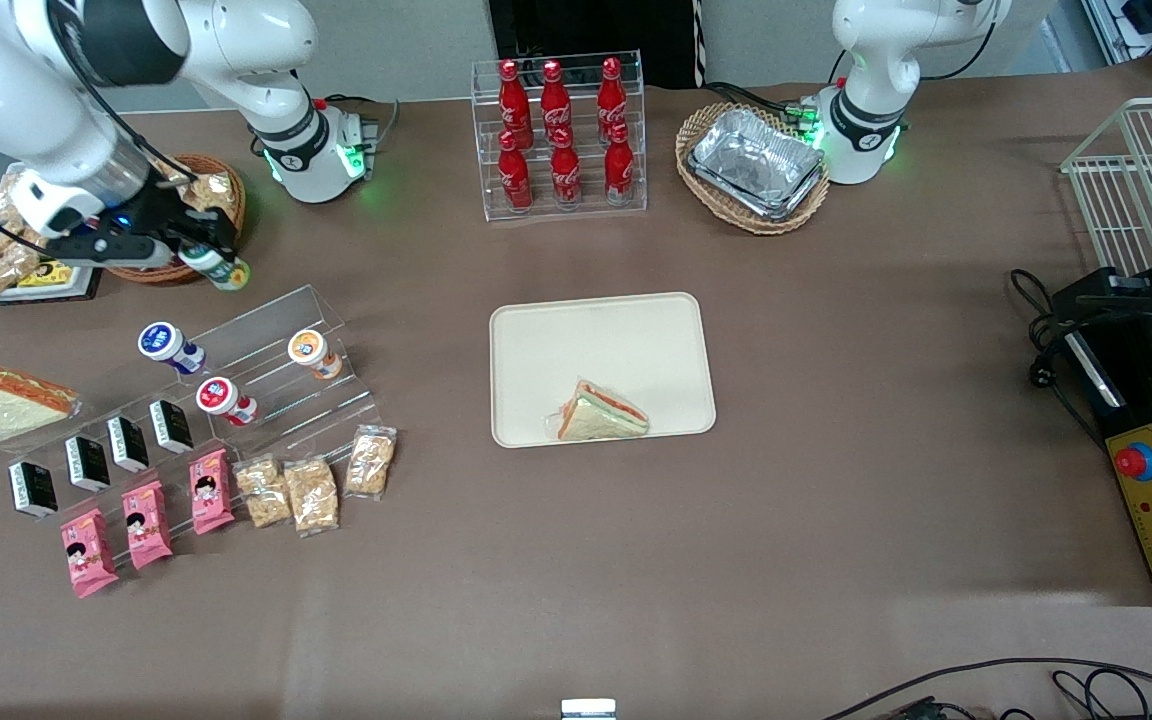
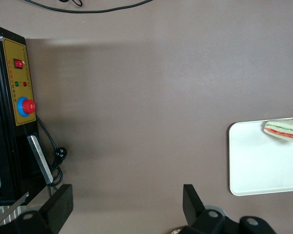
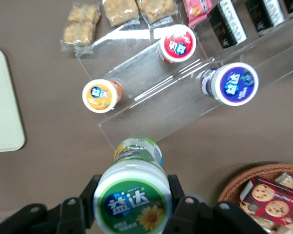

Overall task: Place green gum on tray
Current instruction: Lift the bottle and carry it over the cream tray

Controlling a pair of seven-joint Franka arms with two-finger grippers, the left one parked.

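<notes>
One green gum (image 1: 217, 267) bottle is held clear of the surface (image 1: 836, 400), clamped on both sides by the fingers of the end effector (image 1: 198, 255). The right wrist view confirms the grip: the green gum (image 3: 133, 199) sits lid-up between the two black fingers (image 3: 178, 197), with its green lid and sunflower label facing the camera.

The held bottle hangs above the top edge of a clear stepped display stand (image 1: 271, 365), farther from the front camera than the stand's other bottles. On the stand stand a blue-lidded bottle (image 1: 168, 345), an orange-lidded bottle (image 1: 312, 352) and a red-lidded bottle (image 1: 224, 399). Nearer the camera on the stand are black boxes (image 1: 126, 443), pink packets (image 1: 146, 524) and clear snack bags (image 1: 314, 490).

Beside the end effector, a wicker basket of snacks (image 1: 206, 200) sits at the working arm's end of the surface. A wrapped sandwich (image 1: 11, 400) lies on the surface near the stand.

The tray (image 1: 596, 340) lies flat at mid-surface, well apart from the green gum, toward the parked arm's end. It carries a wrapped sandwich half (image 1: 603, 414) at its edge nearest the camera.

Farther from the camera than the tray, a clear rack of red cola bottles (image 1: 559, 135) stands beside a wicker basket holding foil trays (image 1: 756, 165).
</notes>
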